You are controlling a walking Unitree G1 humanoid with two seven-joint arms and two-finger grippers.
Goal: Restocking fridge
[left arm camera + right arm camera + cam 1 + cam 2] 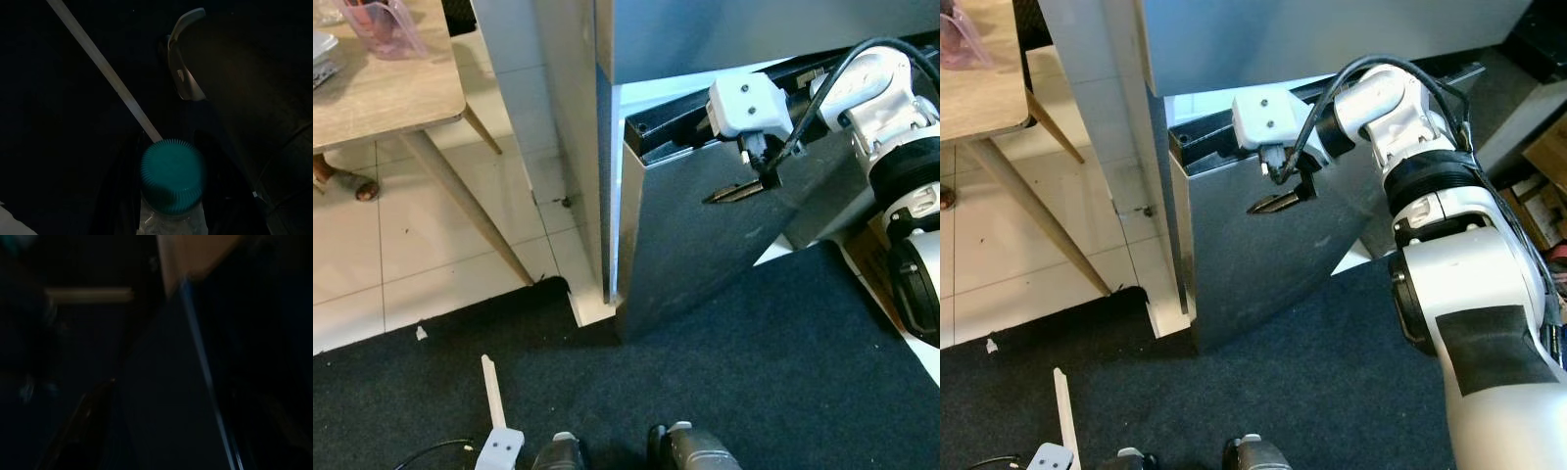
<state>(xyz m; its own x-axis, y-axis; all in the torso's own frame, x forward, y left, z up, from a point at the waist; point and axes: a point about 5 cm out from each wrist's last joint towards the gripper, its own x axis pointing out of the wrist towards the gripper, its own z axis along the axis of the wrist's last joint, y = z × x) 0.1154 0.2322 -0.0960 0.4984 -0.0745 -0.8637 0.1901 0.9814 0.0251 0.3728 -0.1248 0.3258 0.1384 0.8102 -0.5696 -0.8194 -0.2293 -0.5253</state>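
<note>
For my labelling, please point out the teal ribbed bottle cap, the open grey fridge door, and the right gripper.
teal ribbed bottle cap (172, 176), left wrist view, top face.
open grey fridge door (705, 264), left eye view, outer panel.
right gripper (729, 193), left eye view, fingers' tips.

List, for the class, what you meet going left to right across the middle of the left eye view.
Wooden table leg → white tiled floor → fridge body edge → open lower fridge door → right gripper → right arm.

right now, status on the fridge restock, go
Right gripper at the ajar lower fridge door, near its top edge. Left gripper hangs low, shut on a teal-capped bottle. Door not open enough to load.
</note>
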